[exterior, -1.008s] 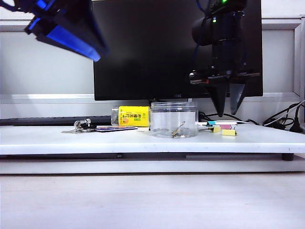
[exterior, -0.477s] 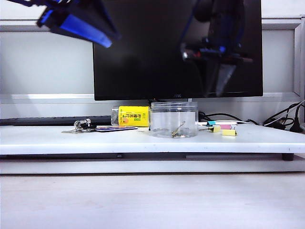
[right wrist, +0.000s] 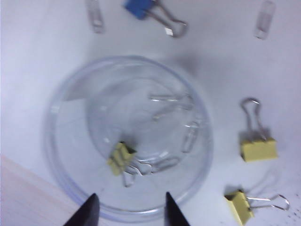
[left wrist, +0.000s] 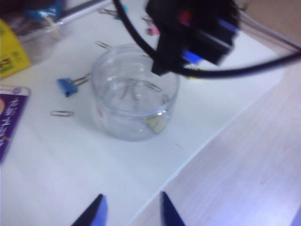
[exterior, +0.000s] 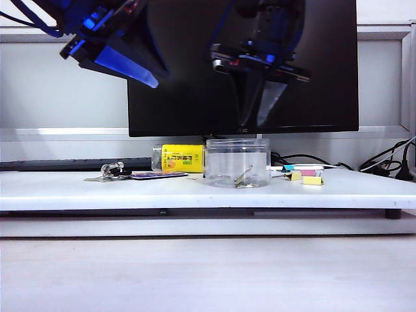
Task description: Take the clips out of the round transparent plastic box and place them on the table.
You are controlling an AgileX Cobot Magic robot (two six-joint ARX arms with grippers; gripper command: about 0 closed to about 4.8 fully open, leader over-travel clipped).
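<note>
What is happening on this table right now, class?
Two robot arms hang over a white table. The right end effector, jaws open, hangs directly above the round transparent plastic box, which holds a yellow binder clip and some wire paper clips. The left end effector, also open, is high up on the left. Neither holds anything. Two yellow clips already lie on the table.

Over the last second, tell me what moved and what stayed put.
The right gripper swung left from beside the round transparent plastic box to above it, jaws open and empty. The left gripper shifted right and slightly lower, also open. The box, the clips inside, the bottle and the keys stayed on the table.
</note>
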